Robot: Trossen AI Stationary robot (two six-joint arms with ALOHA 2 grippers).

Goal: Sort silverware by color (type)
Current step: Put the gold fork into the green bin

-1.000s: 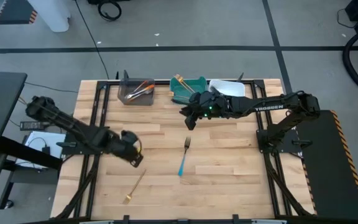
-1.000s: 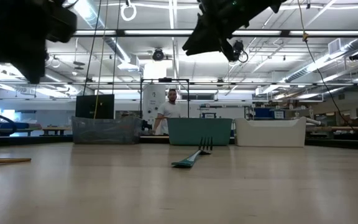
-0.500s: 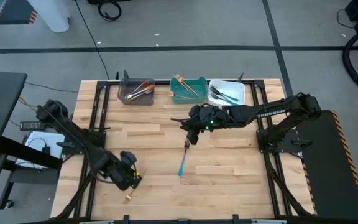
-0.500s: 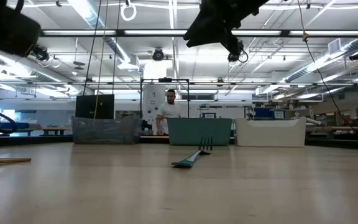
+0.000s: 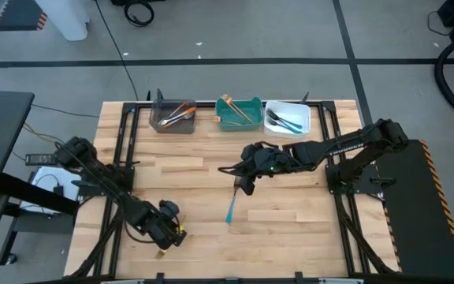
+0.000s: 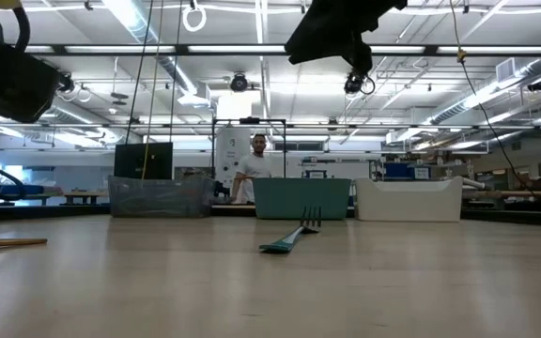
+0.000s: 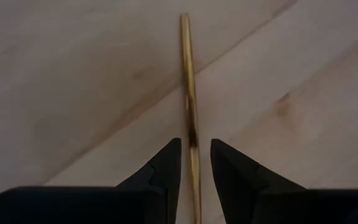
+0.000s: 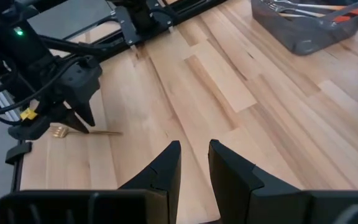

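Your left gripper point(image 5: 169, 233) covers most of the gold fork point(image 7: 188, 93) from above — its tines run off the wrist picture's edge. Forks in the grey bin point(image 5: 172, 117) are too small to count.

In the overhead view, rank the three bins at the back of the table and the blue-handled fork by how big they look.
1. White bin, grey bin and green bin: they look alike in size, so I would not rank them.
2. Blue-handled fork: clearly smallest, a thin sliver lying mid-table.
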